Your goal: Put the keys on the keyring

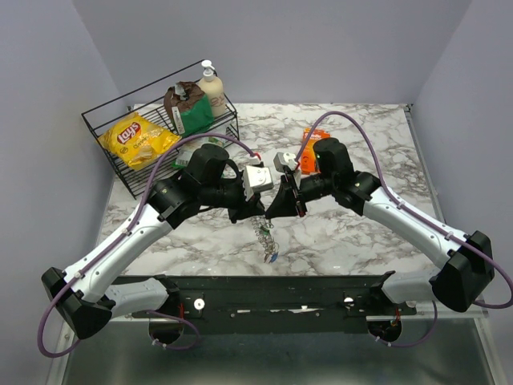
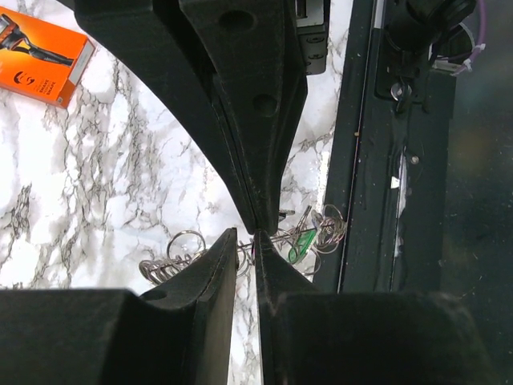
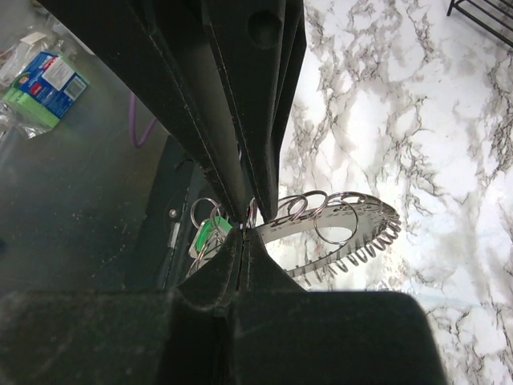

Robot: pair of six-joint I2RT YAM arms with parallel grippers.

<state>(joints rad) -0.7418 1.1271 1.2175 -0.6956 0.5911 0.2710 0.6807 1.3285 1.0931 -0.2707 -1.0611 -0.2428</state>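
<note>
The keyring (image 1: 264,235) hangs in the air over the marble table's middle, held between both grippers, its many small silver rings fanned out. My left gripper (image 1: 258,213) and right gripper (image 1: 272,212) meet tip to tip on its top. In the left wrist view my left gripper (image 2: 247,237) is closed to a narrow gap around the keyring's wire (image 2: 172,258), and a green-headed key (image 2: 302,242) hangs on it. In the right wrist view my right gripper (image 3: 242,239) is shut on the keyring (image 3: 345,220) beside the green key (image 3: 204,234). I cannot make out a red key head, but a blue one shows at the keyring's lower end in the top external view.
A black wire basket (image 1: 104,128) at the back left holds a yellow chip bag (image 1: 136,138), a brown bag and a pump bottle. An orange box (image 1: 309,152) lies behind the right arm. A black rail (image 1: 272,289) runs along the table's near edge.
</note>
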